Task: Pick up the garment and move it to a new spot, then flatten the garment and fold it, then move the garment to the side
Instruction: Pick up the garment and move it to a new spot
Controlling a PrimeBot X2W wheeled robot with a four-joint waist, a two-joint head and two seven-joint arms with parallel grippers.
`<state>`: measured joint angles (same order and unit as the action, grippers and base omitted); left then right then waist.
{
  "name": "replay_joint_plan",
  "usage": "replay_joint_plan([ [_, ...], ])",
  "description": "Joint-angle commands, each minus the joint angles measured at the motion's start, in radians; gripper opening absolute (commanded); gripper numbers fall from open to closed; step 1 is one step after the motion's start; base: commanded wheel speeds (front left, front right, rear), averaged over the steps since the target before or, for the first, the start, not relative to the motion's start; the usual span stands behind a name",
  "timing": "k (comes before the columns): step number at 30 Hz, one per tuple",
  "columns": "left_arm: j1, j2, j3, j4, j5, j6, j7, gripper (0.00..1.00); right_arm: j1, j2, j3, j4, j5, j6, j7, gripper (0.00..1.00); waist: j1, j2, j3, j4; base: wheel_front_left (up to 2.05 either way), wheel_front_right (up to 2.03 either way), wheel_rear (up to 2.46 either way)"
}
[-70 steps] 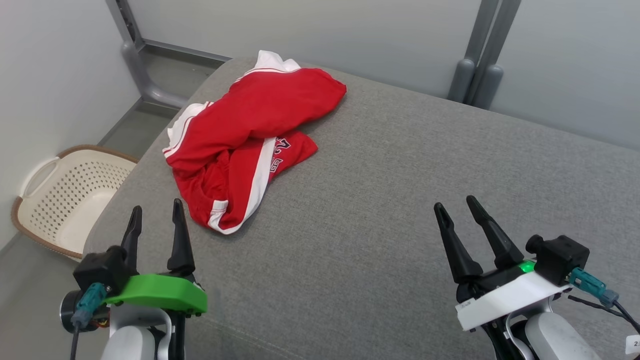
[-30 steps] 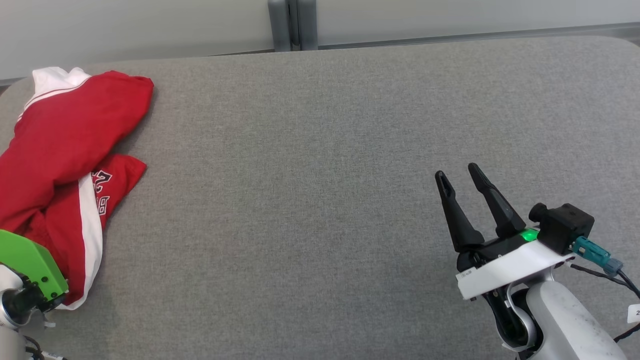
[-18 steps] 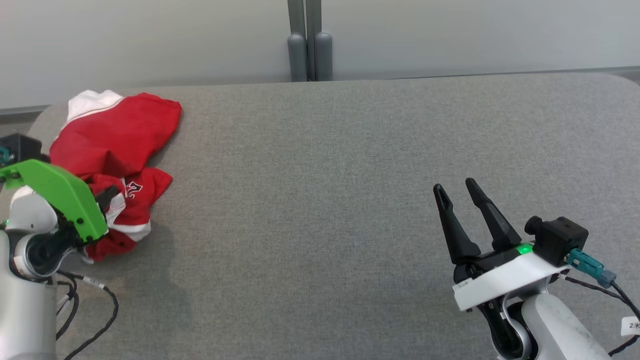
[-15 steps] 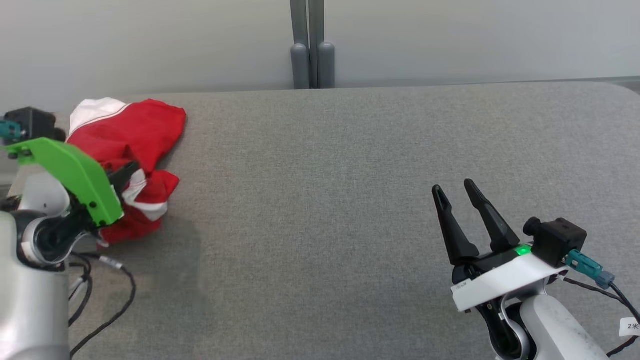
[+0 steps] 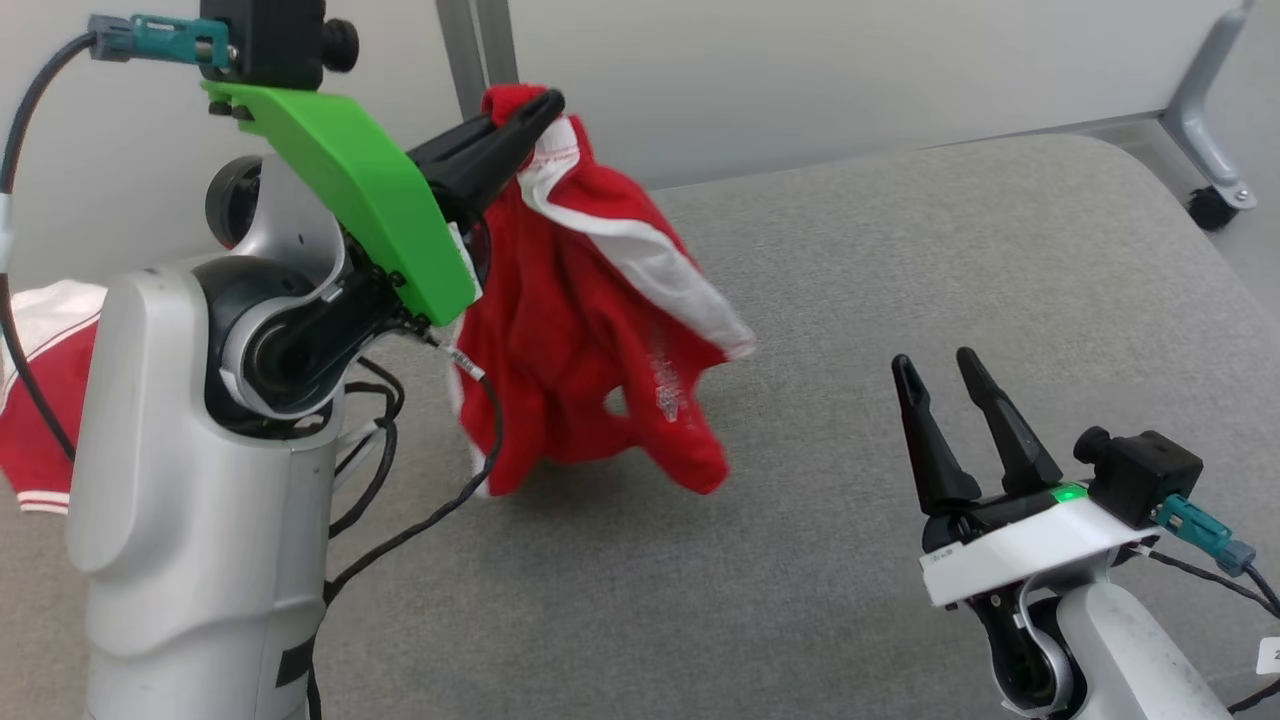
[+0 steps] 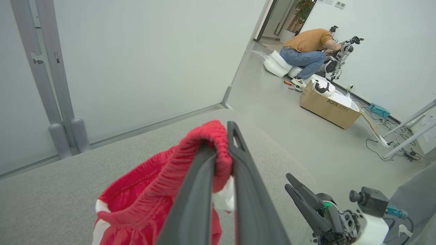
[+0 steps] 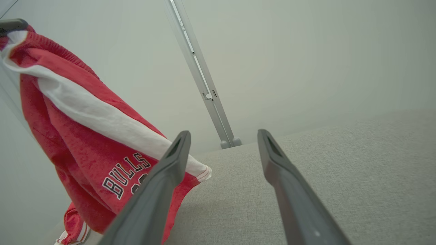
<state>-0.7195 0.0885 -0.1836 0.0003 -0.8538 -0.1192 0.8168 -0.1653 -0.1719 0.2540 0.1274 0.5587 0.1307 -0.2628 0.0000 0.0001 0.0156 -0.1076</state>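
Left gripper (image 5: 540,108) clenched on a small bunch of the garment (image 5: 585,340), which hangs over the table (image 5: 900,250). Right gripper (image 5: 936,362) released, well apart. We judge the narrow pinch could slip. The low hem may drag and bunch when set down.

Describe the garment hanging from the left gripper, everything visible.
The garment is red knit-looking fabric with a broad white stripe, a ribbed red edge and black white-outlined BULLS lettering. It hangs bunched from the shut left gripper, pinched at that ribbed edge. Whether its lowest folds touch the grey cushion is unclear.
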Motion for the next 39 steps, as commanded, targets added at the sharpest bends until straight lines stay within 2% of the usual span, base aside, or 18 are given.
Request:
replay_joint_plan([
  [1, -0.019, -0.007, 0.005, -0.004, -0.009, 0.011, -0.03, 0.0, 0.005, -0.001, -0.009, -0.006, -0.004, 0.0, -0.002, 1.0, 0.0, -0.0001, 0.018, -0.07, 0.0, 0.0, 0.0],
  [5, 0.011, -0.028, -0.003, 0.003, -0.048, 0.04, -0.104, 0.0, 0.015, -0.009, -0.039, -0.012, -0.007, 0.0, -0.002, 1.0, 0.0, -0.0001, 0.035, -0.091, 0.0, 0.0, 0.0],
  [9, 0.13, -0.029, 0.022, 0.031, -0.046, 0.062, -0.195, 0.0, 0.019, -0.013, -0.053, -0.019, -0.009, 0.0, -0.002, 1.0, 0.0, -0.0001, 0.051, -0.091, 0.0, 0.0, 0.0],
  [11, 0.23, -0.029, 0.045, 0.068, -0.041, 0.06, -0.258, 0.0, 0.021, -0.015, -0.05, -0.019, -0.012, 0.0, -0.002, 1.0, 0.0, -0.0001, 0.06, -0.087, 0.0, 0.0, 0.0],
  [13, 0.317, 0.013, 0.059, 0.122, 0.017, 0.05, -0.328, 0.0, 0.018, -0.018, -0.043, -0.018, -0.012, 0.0, -0.002, 1.0, 0.0, -0.0001, 0.068, -0.083, 0.0, 0.0, 0.0],
  [17, 0.447, 0.044, 0.082, 0.268, 0.087, 0.042, -0.465, 0.0, 0.001, -0.029, -0.032, -0.015, -0.015, 0.0, -0.002, 1.0, 0.0, -0.0001, 0.074, -0.075, 0.0, 0.0, 0.0],
  [20, 0.49, 0.032, 0.098, 0.356, 0.088, 0.035, -0.552, 0.02, -0.004, -0.039, -0.035, -0.014, -0.011, 0.0, -0.002, 1.0, 0.0, -0.0001, 0.075, -0.064, 0.0, 0.0, 0.0],
  [21, 0.5, 0.03, 0.095, 0.372, 0.095, 0.031, -0.573, 0.39, -0.002, -0.041, -0.035, -0.013, -0.012, 0.0, -0.002, 1.0, 0.0, -0.0001, 0.074, -0.059, 0.0, 0.0, 0.0],
  [22, 0.505, 0.032, 0.09, 0.387, 0.106, 0.024, -0.602, 0.98, 0.002, -0.044, -0.032, -0.012, -0.014, 0.0, -0.002, 1.0, 0.0, -0.0001, 0.072, -0.053, 0.0, 0.0, 0.0],
  [27, 0.515, 0.037, 0.059, 0.397, 0.142, 0.001, -0.726, 1.0, 0.018, -0.05, -0.027, -0.005, -0.012, 0.0, -0.002, 1.0, 0.0, -0.0001, 0.059, -0.027, 0.0, 0.0, 0.0],
  [33, 0.506, 0.113, 0.002, 0.297, 0.275, -0.004, -0.857, 1.0, 0.031, -0.058, -0.02, -0.001, -0.013, 0.0, -0.002, 1.0, 0.0, -0.0001, 0.038, 0.007, 0.0, 0.0, 0.0],
  [39, 0.56, 0.175, -0.009, 0.16, 0.387, 0.043, -0.936, 1.0, 0.04, -0.065, -0.026, -0.007, -0.013, 0.0, -0.002, 1.0, 0.0, -0.0001, 0.014, 0.017, 0.0, 0.0, 0.0],
])
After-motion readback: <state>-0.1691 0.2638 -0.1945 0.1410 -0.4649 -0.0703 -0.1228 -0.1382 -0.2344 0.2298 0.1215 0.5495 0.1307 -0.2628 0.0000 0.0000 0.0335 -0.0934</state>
